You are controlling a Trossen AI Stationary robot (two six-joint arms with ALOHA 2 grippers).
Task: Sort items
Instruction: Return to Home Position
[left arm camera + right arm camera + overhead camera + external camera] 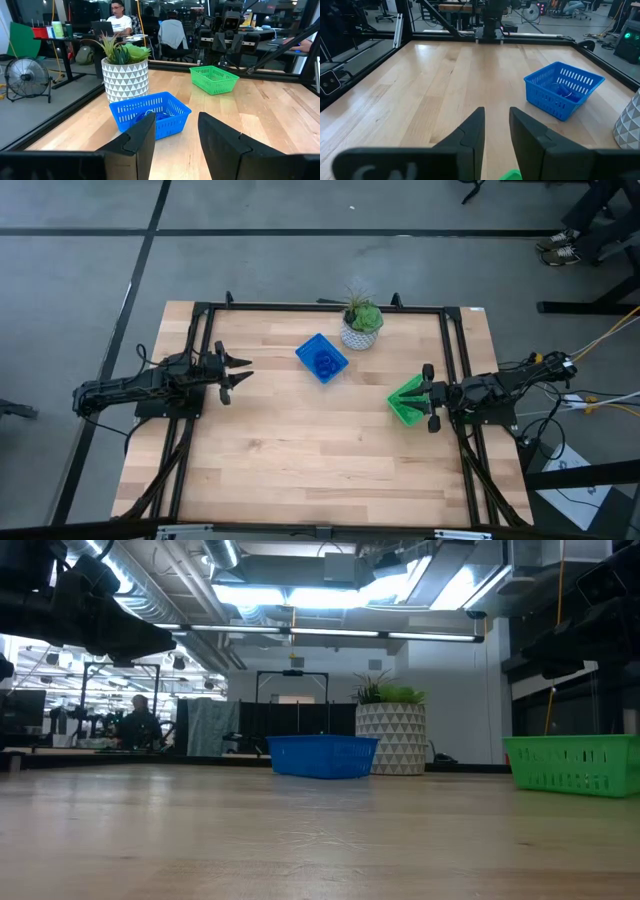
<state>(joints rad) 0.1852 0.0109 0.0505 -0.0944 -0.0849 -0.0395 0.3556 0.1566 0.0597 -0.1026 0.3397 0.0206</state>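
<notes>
Arms rest either side of the table (300, 460), sorting seemingly done.
Left arm (150, 388) and right arm (500, 388) show jaws parted, gripping nothing; green tray (404, 404) sits just below the right jaws, blue tray (309, 350) between the arms, blue rings (325, 364) inside.

I see a grey floor (300, 270) with dark lines (300, 232) around the wooden table (320, 450). Far back, long lights (300, 595) shine on the ceiling — pipes (165, 595) run beside them. A round fan (27, 77) stands on the floor, and a person (119, 20) sits at a desk (70, 39).
</notes>
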